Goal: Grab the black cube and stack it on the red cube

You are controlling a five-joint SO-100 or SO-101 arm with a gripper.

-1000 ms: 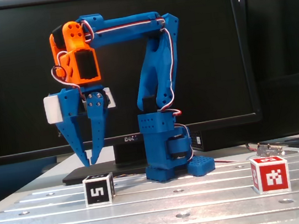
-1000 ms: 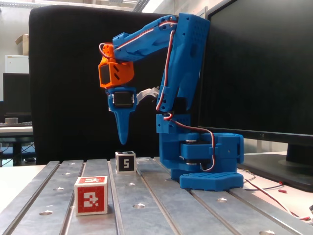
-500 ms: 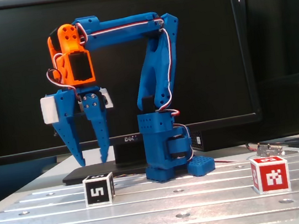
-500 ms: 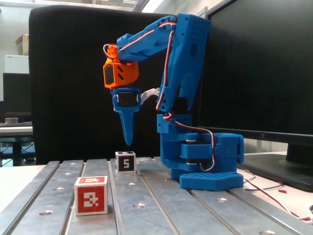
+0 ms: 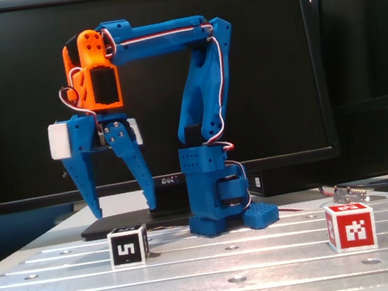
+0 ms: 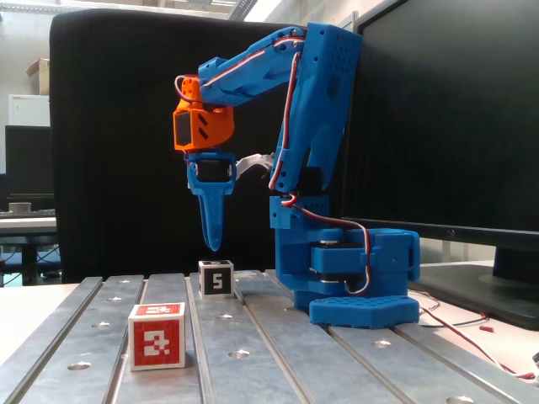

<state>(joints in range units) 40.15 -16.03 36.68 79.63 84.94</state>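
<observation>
The black cube (image 5: 128,247) sits on the slotted metal table, white-edged with a white "5" marker; it also shows in the other fixed view (image 6: 216,279). The red cube (image 5: 351,226) stands at the right in one fixed view and near the front left in the other (image 6: 157,336). My blue gripper (image 5: 125,211) hangs open just above the black cube, fingers spread to either side, holding nothing. In the side-on fixed view the gripper (image 6: 215,247) points straight down a little above the cube.
The arm's blue base (image 5: 220,203) stands on the metal table (image 5: 219,272) right of the black cube. A black monitor (image 5: 274,47) stands behind. A small metal part (image 5: 350,193) and loose wires lie at the far right.
</observation>
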